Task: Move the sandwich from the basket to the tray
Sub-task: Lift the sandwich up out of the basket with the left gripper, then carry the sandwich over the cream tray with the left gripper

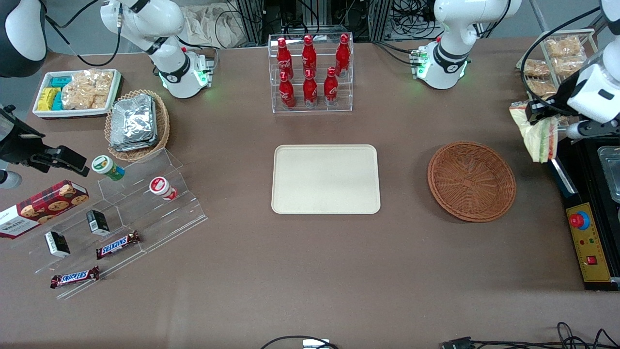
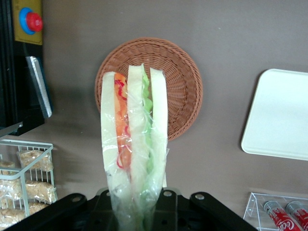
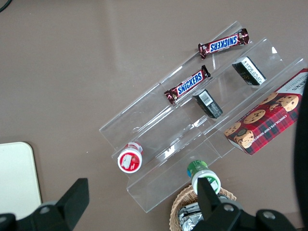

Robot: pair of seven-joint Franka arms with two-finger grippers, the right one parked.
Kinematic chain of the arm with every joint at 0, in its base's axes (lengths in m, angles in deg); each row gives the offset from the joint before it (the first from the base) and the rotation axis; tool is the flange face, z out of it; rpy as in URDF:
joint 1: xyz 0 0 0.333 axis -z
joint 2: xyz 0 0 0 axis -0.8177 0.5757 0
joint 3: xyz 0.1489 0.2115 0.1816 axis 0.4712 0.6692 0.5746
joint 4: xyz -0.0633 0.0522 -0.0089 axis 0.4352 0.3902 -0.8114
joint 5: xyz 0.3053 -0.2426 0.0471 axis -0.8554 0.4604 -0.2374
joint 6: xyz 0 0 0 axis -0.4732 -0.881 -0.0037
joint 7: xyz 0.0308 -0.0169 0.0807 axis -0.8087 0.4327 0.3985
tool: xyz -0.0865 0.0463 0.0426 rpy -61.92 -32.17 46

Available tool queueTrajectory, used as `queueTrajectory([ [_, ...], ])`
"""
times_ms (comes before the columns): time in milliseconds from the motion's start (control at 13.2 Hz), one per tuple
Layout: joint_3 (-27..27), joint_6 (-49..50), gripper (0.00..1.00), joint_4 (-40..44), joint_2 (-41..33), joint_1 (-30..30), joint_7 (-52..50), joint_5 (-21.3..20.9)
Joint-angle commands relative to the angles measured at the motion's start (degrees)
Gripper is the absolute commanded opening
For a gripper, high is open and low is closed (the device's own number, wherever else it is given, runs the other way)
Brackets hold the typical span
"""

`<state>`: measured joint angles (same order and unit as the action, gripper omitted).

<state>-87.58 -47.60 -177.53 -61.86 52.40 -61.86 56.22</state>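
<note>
Gripper (image 2: 137, 211) is clamped on my sandwich (image 2: 134, 144), held high to the right of the basket (image 1: 471, 180). My tray (image 1: 325, 179) waits at nine o'clock from it.

The front camera looks down on me from high up, well back, taking in the whole surface (image 1: 310, 271) edge to edge. My left wrist camera rides close on my hand (image 2: 137, 211), raised near the working arm's end of the surface, and faces down past the sandwich (image 2: 134, 154). It shares the basket (image 1: 471, 180) (image 2: 183, 82) and tray (image 1: 325, 179) (image 2: 281, 115) with the front view. The right wrist camera faces down on the parked arm's end, sharing the Snickers bars (image 3: 187, 85) (image 1: 117, 245).
</note>
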Motion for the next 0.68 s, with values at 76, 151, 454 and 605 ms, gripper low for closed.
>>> queueTrajectory([
  [76, -8.8, 1.7, 0.0, 6.2, 3.8, 0.8, -1.8, -0.5],
  [151, -12.0, 1.7, 0.0, 9.1, 6.4, 0.8, -5.9, -0.5],
  [454, -23.2, 0.1, 0.0, 11.5, 11.4, 0.9, -16.6, -0.5],
  [605, -27.6, -2.7, 0.0, 11.4, 12.5, 0.9, -20.6, -0.4],
])
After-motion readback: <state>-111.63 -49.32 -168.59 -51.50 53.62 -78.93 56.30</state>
